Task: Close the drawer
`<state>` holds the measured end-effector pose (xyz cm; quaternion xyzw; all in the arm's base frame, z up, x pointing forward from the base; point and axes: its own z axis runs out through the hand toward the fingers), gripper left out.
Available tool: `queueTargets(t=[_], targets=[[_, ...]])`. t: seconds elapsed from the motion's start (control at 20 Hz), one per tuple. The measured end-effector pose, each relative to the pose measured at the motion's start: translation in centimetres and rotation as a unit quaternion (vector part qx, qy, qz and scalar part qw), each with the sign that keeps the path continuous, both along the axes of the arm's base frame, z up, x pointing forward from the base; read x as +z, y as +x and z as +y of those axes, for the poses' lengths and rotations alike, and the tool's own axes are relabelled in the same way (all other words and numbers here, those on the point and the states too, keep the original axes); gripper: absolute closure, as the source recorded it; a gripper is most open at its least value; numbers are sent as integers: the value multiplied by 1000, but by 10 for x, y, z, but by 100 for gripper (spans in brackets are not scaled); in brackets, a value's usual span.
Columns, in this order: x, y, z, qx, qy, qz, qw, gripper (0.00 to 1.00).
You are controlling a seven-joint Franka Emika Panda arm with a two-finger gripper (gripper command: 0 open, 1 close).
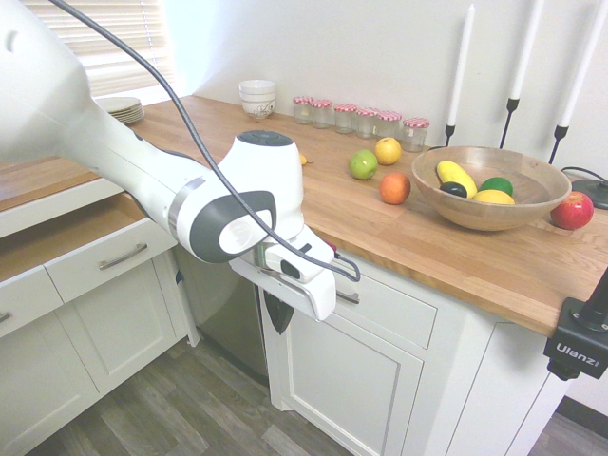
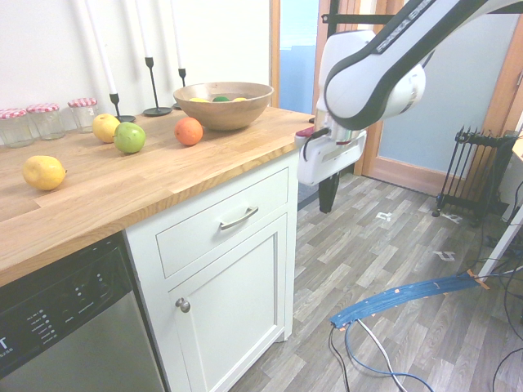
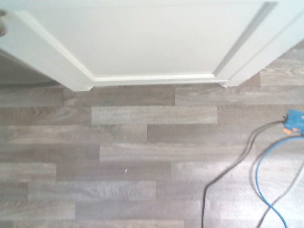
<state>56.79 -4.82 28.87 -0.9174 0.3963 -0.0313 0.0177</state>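
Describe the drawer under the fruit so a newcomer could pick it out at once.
Start at the wooden countertop with the fruit bowl. Directly beneath it, right of the dishwasher, sits the drawer. It has a curved silver bar handle, whereas the cupboard door below has a round knob.

- My arm [image 2: 384, 65]: white shell, grey joint bands; my claw [image 2: 328, 196] black.
- Drawer [image 2: 221, 220]: white panelled front, silver bar handle [image 2: 239, 218].
- Cupboard door [image 2: 233, 314] below: white, silver round knob [image 2: 183, 305].
- Counter [image 1: 456, 237]: warm brown wood, plank-striped.
- Bowl [image 1: 489, 187]: light brown wood; fruit inside yellow, dark green, black.
- Loose fruit: green apple [image 1: 363, 164], yellow apple [image 1: 388, 150], orange [image 1: 394, 187], red apple [image 1: 572, 210], yellow pear [image 2: 43, 172].
- Jars [image 1: 361, 116]: clear glass, red-and-white checked lids.
- Candles [image 1: 525, 47] white, holders [image 1: 508, 122] black.
- Stacked bowls [image 1: 257, 97]: white.
- Floor [image 3: 118, 156]: grey wood-grain planks.
- Dishwasher [image 2: 65, 327]: steel grey, black panel.
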Motion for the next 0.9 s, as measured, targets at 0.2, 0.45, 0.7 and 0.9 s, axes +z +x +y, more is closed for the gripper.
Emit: queueTargets(t=[0.2, 0.45, 0.7, 0.9], targets=[[29, -60, -2, 1, -1, -4, 1000, 0], [47, -132, 7, 4, 2, -9, 1000, 0], [60, -150, 10, 5, -1, -18, 1000, 0], [60, -150, 9, 2, -1, -18, 1000, 0]])
